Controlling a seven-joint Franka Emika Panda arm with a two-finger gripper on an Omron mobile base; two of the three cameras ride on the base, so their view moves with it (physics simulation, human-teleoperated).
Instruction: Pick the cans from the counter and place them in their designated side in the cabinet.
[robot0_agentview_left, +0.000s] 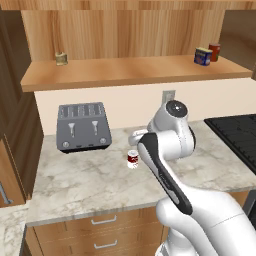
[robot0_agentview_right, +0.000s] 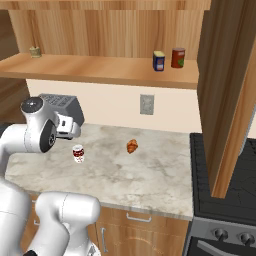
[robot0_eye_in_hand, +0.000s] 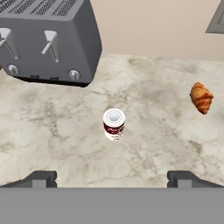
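Observation:
The red-and-white can (robot0_eye_in_hand: 114, 124) with a pale lid stands upright on the marbled counter (robot0_eye_in_hand: 166, 131), in front of the toaster. My gripper (robot0_eye_in_hand: 113, 178) hovers above and short of it, open, fingertips wide apart and holding nothing. The same can (robot0_agentview_left: 133, 159) sits mid-counter beside my arm, and the right base view has the can (robot0_agentview_right: 78, 153) below my hand. The dark blue can (robot0_agentview_left: 202, 56) with yellow label stands on the cabinet shelf (robot0_agentview_left: 135, 72) at its right end, next to a dark red can (robot0_agentview_left: 214, 51).
A grey toaster (robot0_agentview_left: 84, 126) stands at the back left of the counter. A croissant (robot0_agentview_right: 132, 146) lies right of the can. An olive-tan can (robot0_agentview_left: 61, 58) sits at the shelf's left end. A black stove (robot0_agentview_left: 237, 135) borders the counter's right.

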